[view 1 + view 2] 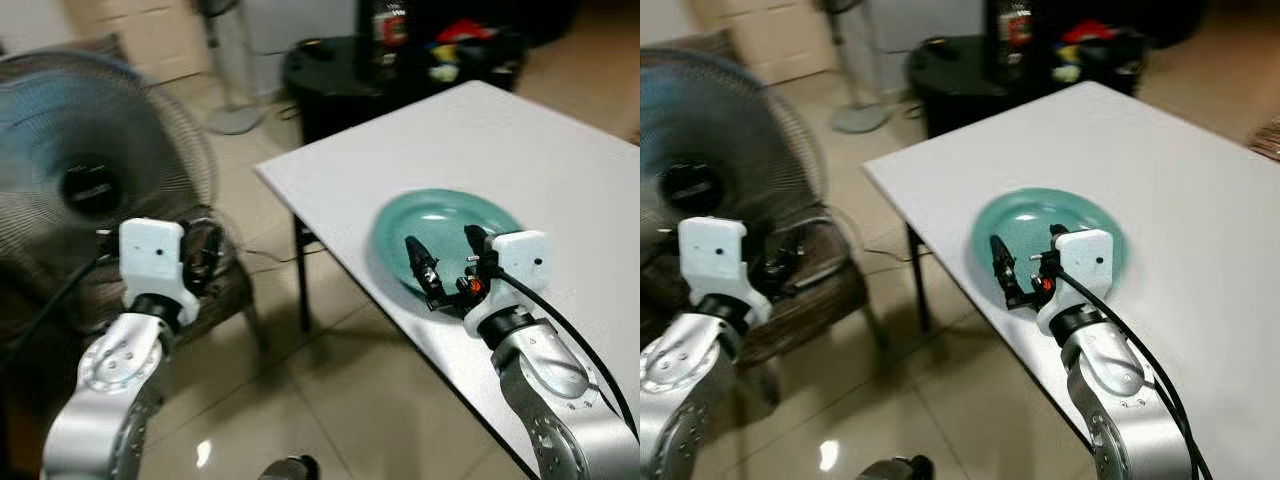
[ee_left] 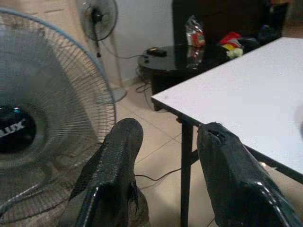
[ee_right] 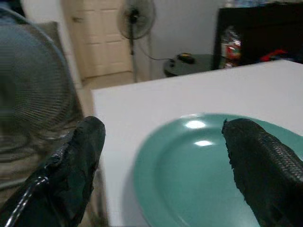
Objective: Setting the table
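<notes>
Right gripper [image 1: 447, 249]: fingers spread wide, held just above the plate's near edge.
Green plate [image 1: 440, 215]: laid flat on the white table [image 1: 560, 160], close to its near edge.
Left gripper [image 2: 165, 142]: fingers parted, raised beside the fan [image 1: 90, 180].

A large fan [image 1: 90, 190] is standing beside a chair [image 1: 215, 290]. Beyond the fan, a black side table [image 1: 335, 75] is holding clutter. A second fan [image 2: 98, 16] is standing near that table.

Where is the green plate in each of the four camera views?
Left eye: green plate on the white table, near its edge, under the right gripper.
Right eye: center.
Left wrist: not in it.
Right wrist: lower right, between the fingers.
Shared landmark: the white table.
</notes>
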Available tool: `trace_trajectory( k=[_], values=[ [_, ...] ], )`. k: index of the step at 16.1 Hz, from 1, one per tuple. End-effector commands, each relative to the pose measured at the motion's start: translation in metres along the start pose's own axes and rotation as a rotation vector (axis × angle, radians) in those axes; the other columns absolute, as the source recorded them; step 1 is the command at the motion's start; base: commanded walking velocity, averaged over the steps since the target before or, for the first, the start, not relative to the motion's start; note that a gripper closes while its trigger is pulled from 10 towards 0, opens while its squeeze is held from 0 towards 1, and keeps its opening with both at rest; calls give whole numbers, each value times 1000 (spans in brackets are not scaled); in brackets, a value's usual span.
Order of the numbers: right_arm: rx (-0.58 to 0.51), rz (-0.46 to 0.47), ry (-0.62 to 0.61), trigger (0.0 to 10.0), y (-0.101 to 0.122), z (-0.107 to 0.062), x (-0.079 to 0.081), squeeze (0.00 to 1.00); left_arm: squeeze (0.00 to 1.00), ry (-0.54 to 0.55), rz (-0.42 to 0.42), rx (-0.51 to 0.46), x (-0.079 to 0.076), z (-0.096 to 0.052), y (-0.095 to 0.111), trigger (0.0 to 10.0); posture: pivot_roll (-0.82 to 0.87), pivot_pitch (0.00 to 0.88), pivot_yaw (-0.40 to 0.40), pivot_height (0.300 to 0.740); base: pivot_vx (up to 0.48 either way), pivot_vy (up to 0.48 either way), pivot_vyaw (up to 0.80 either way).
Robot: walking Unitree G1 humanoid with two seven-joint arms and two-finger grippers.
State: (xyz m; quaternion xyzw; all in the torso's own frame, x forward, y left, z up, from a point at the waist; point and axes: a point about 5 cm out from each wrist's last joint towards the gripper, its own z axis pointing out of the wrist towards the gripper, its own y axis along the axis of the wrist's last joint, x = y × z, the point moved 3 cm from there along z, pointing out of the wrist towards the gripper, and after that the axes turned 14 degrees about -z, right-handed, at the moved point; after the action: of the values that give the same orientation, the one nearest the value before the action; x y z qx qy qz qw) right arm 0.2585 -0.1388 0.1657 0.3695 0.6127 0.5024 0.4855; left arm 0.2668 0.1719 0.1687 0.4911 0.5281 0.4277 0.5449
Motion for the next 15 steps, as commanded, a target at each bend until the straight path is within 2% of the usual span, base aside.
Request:
trace_trajectory(
  k=[1, 8, 11, 15],
  values=[
    [-23, 11, 15, 10000, 7, -2, 2, 0, 0, -18, 1, -18, -4, 0, 5, 10000, -82, 0, 83, 740, 0, 0, 800],
    [15, 48, 71, 10000, -2, -1, 3, 0, 0, 19, 8, -35, -1, 3, 5, 10000, -90, 0, 70, 740, 0, 0, 800],
    [19, 30, 85, 10000, -4, 0, 2, 0, 0, 47, 5, -31, 3, 2, 2, 10000, -81, 0, 59, 740, 0, 0, 800],
    [23, 61, 135, 10000, -8, -1, 13, 0, 0, 23, 26, -37, 3, 0, 4, 10000, -64, 0, 66, 740, 0, 0, 800]
  ],
)
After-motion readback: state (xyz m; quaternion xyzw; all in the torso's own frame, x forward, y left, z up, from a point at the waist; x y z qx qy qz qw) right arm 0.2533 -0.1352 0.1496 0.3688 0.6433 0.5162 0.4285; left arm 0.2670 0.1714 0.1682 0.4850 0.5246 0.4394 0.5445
